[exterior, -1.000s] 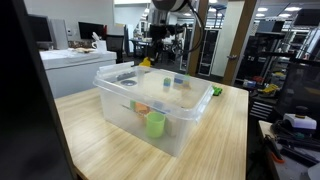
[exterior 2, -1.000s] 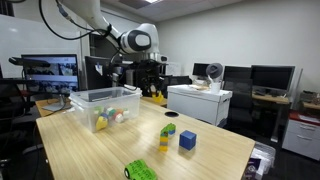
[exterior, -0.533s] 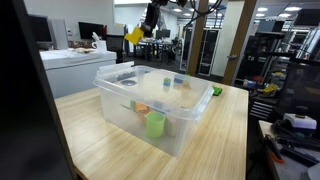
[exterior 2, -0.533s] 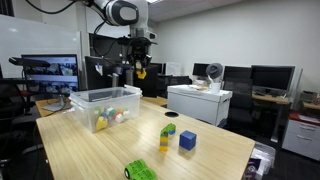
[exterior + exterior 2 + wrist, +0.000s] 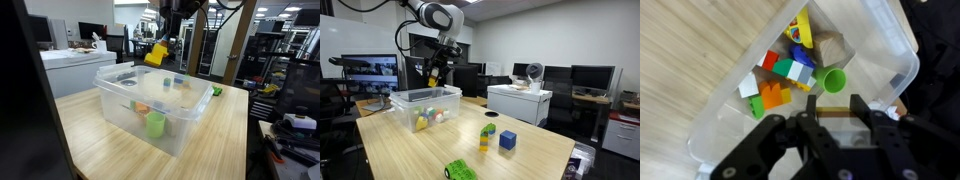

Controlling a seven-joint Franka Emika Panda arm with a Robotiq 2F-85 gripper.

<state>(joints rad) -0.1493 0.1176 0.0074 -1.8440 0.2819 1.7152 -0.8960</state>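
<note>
Can't read the grip cleanly in wrist view: only a tan sliver of the yellow block between the dark fingers, the rest masked by the gripper body. Clearer in both exterior views: pinched narrow on the block, holding it tilted in the air above the clear bin, not touching it. Arm cut off at the top edge in an exterior view. Dark post blocking the near strip of that view.

Bin contents blurry through the wall there: green cup and 1 orange piece, the rest unreadable. Better from the wrist: green cup, tan block, and a cluster of red, white, orange, green and blue bricks packed close together.

Elsewhere on the table, well apart from the bin: blue block just beside a yellow-green stack, and 1 green piece cut off at the bottom edge.
</note>
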